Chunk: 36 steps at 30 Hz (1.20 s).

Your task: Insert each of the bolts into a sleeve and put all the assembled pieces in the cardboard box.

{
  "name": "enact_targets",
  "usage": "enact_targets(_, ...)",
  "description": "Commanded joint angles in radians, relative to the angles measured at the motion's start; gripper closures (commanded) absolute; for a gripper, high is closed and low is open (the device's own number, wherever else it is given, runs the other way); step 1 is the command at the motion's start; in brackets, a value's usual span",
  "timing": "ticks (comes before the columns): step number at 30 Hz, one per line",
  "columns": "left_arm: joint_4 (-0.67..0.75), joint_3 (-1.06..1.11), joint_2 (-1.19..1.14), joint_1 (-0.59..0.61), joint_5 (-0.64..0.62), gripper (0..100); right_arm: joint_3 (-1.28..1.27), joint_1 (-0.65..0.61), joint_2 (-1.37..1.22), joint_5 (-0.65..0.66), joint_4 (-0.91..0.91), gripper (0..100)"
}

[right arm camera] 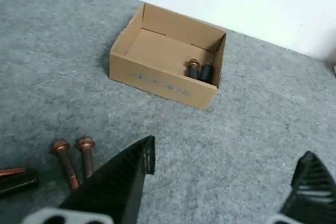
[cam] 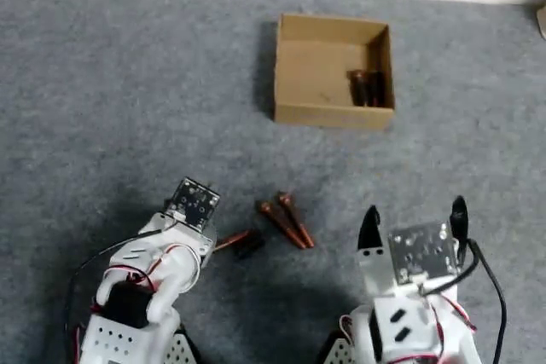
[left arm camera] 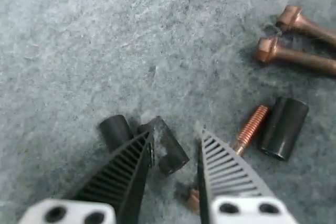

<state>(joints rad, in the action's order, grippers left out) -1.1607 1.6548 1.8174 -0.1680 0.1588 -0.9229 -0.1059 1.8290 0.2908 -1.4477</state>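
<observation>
Bolts (left arm camera: 296, 57) lie loose in the lower middle of the high view. Two copper ones sit side by side with their heads toward the top of the frame. A third bolt (left arm camera: 251, 128) lies a little to their left, its threaded end just beside a black sleeve (left arm camera: 283, 127). Two more sleeves (left arm camera: 169, 147) rest on the grey carpet (cam: 102, 91) at the left gripper (left arm camera: 176, 134), low on the left of the frame. One lies in the gap between its jaws and the other just outside one finger (whether either finger touches a sleeve I cannot tell). The cardboard box (cam: 333, 115) sits in the upper middle of the frame, well apart from the loose parts. It holds assembled pieces (cam: 368, 89) lying against its right wall. The right gripper (cam: 414, 210) hangs at the lower right, its jaws spread wide over bare carpet and its fingertips pointing up the frame toward the box.
</observation>
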Motion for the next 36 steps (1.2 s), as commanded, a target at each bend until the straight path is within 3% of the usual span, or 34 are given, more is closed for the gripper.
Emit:
enact_targets(1, -0.02, -0.064, 0.01, 0.016, -0.002, 87, -0.084, 0.015, 0.008, 0.014, 0.11, 62.4)
enact_targets(5, -0.11, -0.122, 0.008, 0.018, 0.002, 87, -0.174, 0.085, 0.007, 0.012, 0.189, 62.4)
enact_targets(10, -0.114, -0.133, 0.008, 0.019, 0.005, 87, -0.481, 0.186, 0.007, -0.005, 0.352, 62.4)
enact_targets(14, -0.107, -0.13, 0.01, 0.071, 0.005, 87, -0.711, 0.225, 0.007, -0.164, 0.489, 62.4)
enact_targets(20, -0.034, -0.127, 0.01, 0.217, 0.0, 87, -0.734, 0.252, 0.008, -0.39, 0.496, 62.4)
enact_targets(28, -0.037, -0.124, 0.01, 0.217, 0.0, 87, -0.742, 0.12, 0.007, -0.387, 0.429, 62.4)
enact_targets(36, -0.037, -0.105, 0.01, 0.185, 0.003, 87, -0.908, -0.022, 0.004, -0.338, 0.495, 62.4)
